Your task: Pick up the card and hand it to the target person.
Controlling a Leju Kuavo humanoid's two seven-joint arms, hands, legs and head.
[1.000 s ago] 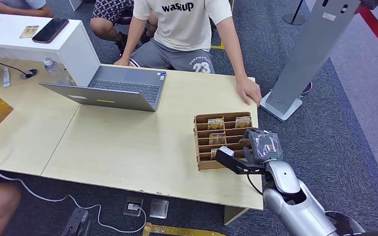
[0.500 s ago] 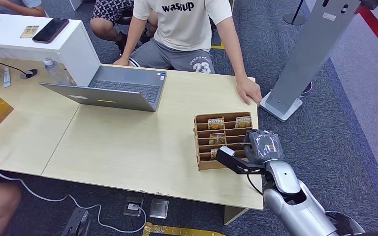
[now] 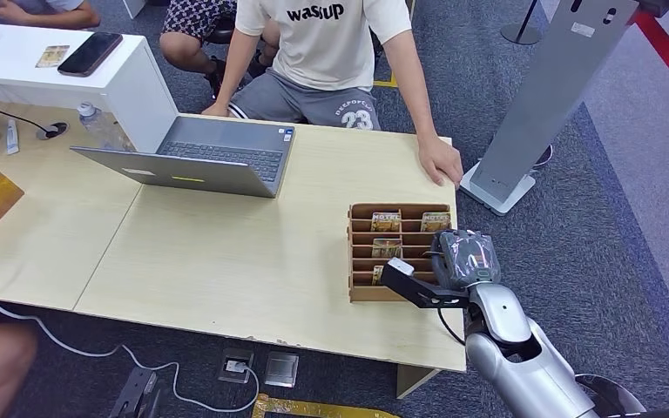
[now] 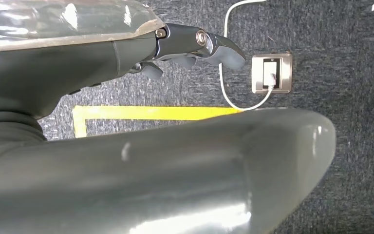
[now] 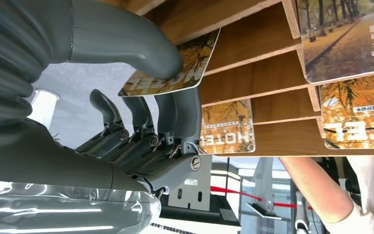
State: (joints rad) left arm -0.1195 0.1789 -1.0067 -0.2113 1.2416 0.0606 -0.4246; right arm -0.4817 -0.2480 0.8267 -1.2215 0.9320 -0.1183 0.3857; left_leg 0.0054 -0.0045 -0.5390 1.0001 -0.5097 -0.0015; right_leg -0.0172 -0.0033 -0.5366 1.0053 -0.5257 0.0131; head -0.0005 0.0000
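A wooden card rack stands near the table's right edge with several autumn-print cards in its slots. My right hand is against the rack's right side. In the right wrist view the thumb presses on top of one card and the fingers lie under it; the card's far end is still in a slot of the rack. A person in a white shirt sits across the table, one hand flat on its far right corner. My left hand hangs over the floor, holding nothing.
An open laptop sits at the back left of the wooden table. A white stand with a phone is at the far left. A grey kiosk base stands on the carpet right of the table.
The rack has shifted slightly right and squared up against my right hand. The hand has closed in on the rack's side.
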